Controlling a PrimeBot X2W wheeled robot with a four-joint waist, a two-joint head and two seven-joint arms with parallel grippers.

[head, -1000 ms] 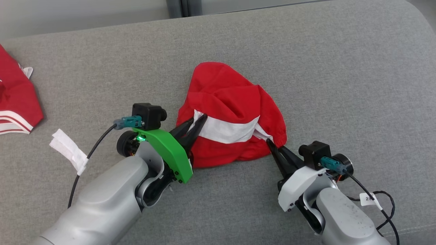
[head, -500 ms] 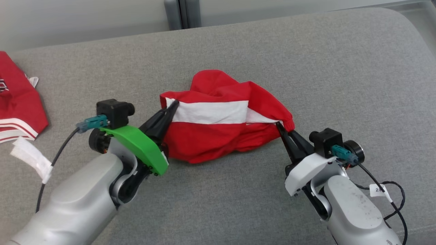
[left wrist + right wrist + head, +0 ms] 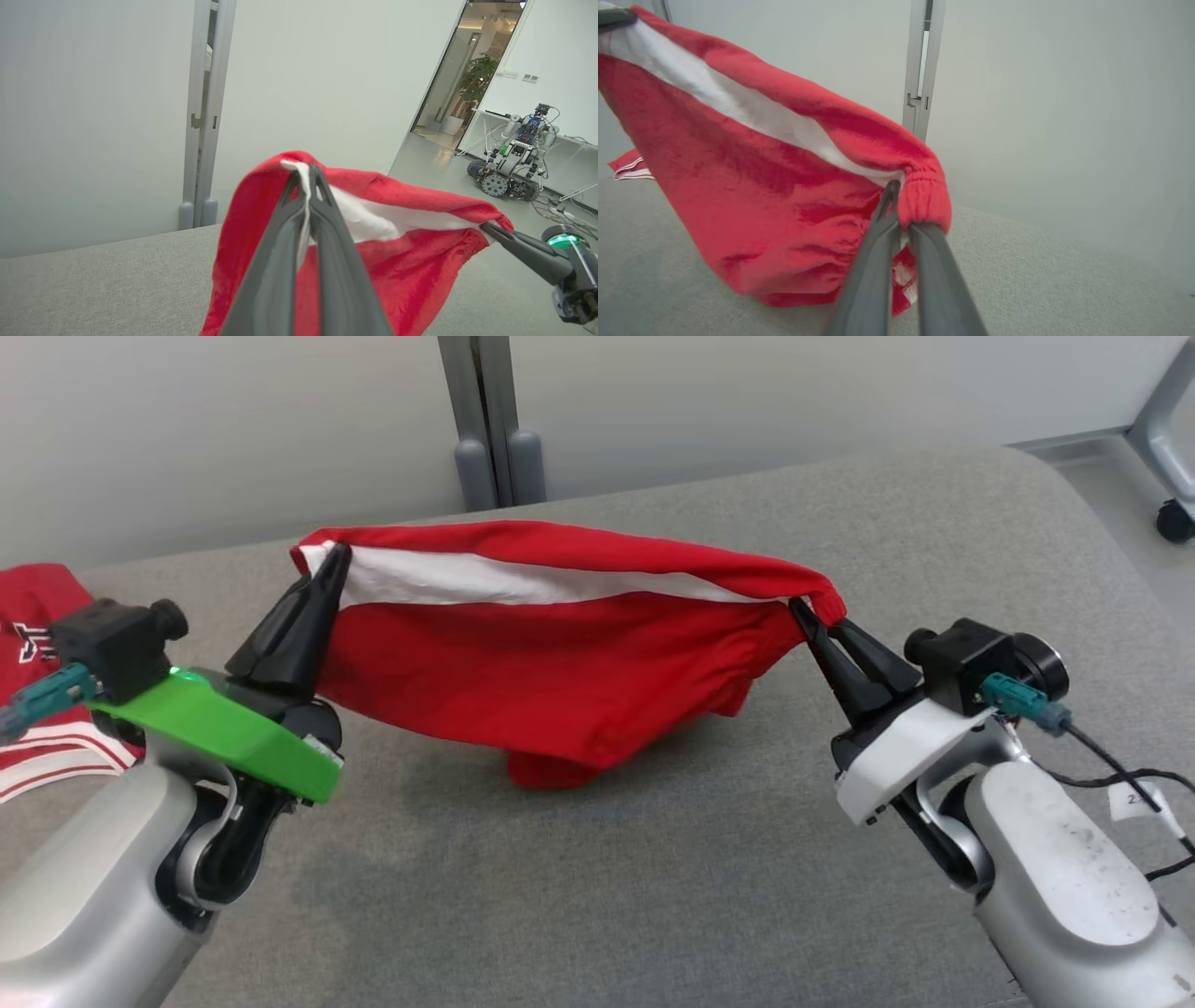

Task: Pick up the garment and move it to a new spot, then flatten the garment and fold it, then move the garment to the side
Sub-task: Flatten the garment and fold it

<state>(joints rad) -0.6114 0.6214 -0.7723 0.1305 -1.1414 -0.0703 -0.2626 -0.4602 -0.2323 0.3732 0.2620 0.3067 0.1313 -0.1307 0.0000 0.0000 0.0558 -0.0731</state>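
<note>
Since half a second ago both arms have risen and drawn wider apart, and the garment, then a slack heap on the counter, now hangs stretched between them. The head camera has tilted up as well, so more of the wall shows.

Nearest, the two pale forearms enter from the lower corners of the head view. The left gripper, behind its green bracket, points up and away. Its jaws are closed together on the left end of the garment's top edge, with a sliver of white cloth pinched between the fingers in the left wrist view. The right gripper has its jaws clamped on the gathered elastic edge at the garment's right end.

The garment is red with a white band running just below its top edge, which is pulled nearly taut from one gripper to the other. The body sags beneath, its lowest fold reaching down to the grey fabric-covered counter; whether it touches cannot be told.

Further left, a second red garment with white stripes lies on the counter, well apart. Beyond the far edge stands a grey post against the wall, and a castor sits at the far right. To the right of a doorway in the left wrist view, a wheeled robot stands on the floor.
</note>
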